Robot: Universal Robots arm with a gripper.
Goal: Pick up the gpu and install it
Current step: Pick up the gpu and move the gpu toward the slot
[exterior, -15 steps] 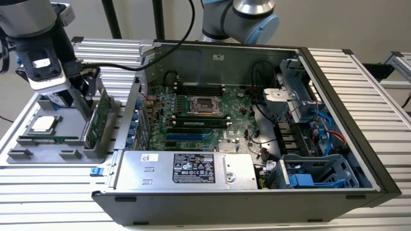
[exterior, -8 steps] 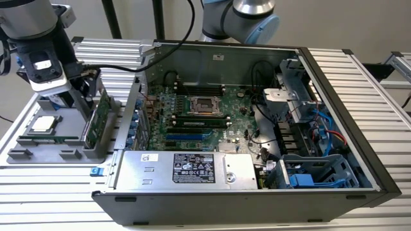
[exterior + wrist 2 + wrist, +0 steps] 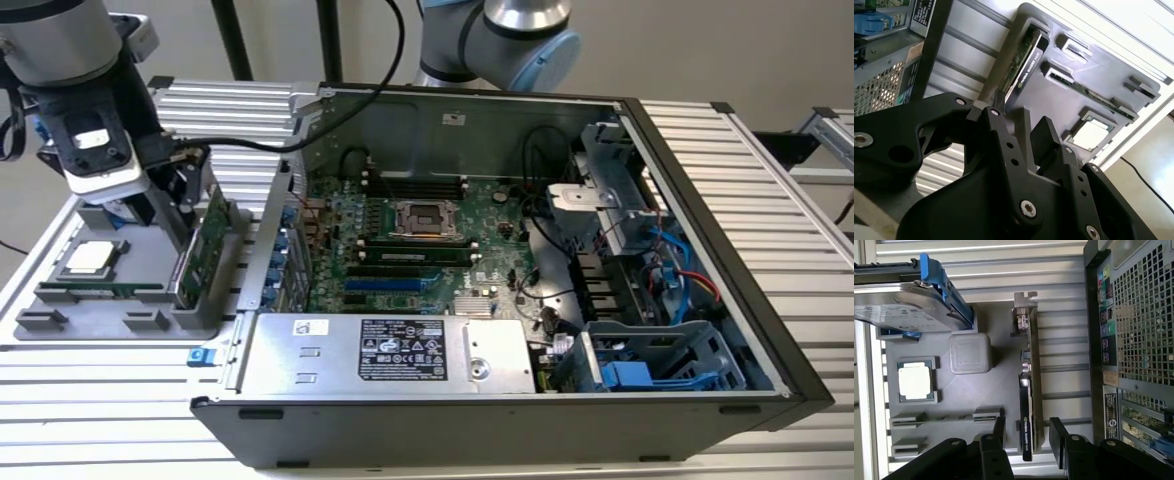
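The gpu [image 3: 206, 243] is a green card standing on its edge in a slot of the grey holder tray [image 3: 120, 322], at the exterior view's left beside the open computer case [image 3: 694, 160]. In the first wrist view the gpu [image 3: 1027, 395] appears edge-on as a dark slim blade, with its silver bracket at the far end. My gripper [image 3: 1028, 434] is open, one black finger on each side of the card's near end and gaps between pads and card. The second wrist view has the fingers [image 3: 1046, 137] just short of the gpu [image 3: 1026, 60]. The gripper [image 3: 184, 185] hangs right above the card.
The tray also carries a silver hard drive with blue tabs [image 3: 909, 310], a square processor [image 3: 915, 381] and a narrow memory stick [image 3: 946, 416]. Inside the case the motherboard [image 3: 427, 250] lies open with a blue slot [image 3: 387, 284]. The power supply [image 3: 387, 350] sits along the front.
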